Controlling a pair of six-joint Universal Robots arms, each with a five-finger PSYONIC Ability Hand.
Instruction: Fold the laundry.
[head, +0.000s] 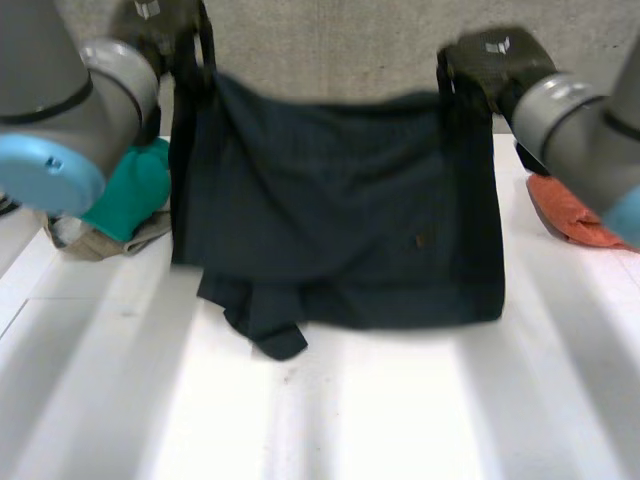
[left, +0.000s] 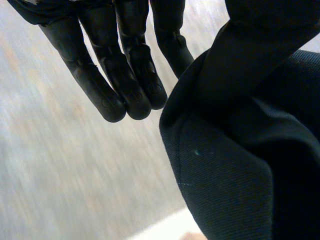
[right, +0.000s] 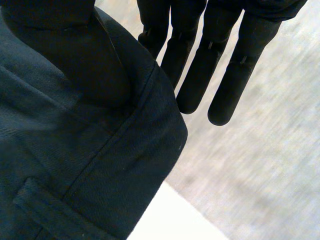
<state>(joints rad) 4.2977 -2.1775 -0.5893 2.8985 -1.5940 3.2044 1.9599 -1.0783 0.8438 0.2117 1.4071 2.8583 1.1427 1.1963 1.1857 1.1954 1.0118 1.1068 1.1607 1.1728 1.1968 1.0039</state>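
Note:
A dark navy garment (head: 330, 210) hangs spread above the white table (head: 400, 410), its lower hem bunched and touching the tabletop at the left. My left hand (head: 185, 40) holds its top left corner, and my right hand (head: 490, 62) holds the top right corner. Seen from the left wrist, the straight fingers (left: 125, 75) lie beside a fold of the cloth (left: 240, 150), which runs up to the thumb side. From the right wrist the fingers (right: 220, 75) are likewise straight, with the seamed corner of the cloth (right: 75, 150) pinched at the thumb side.
A green cloth (head: 135, 190) lies on a beige one (head: 100, 240) at the table's left, behind my left arm. An orange cloth (head: 575, 220) lies at the right edge. A grey wall stands behind the table.

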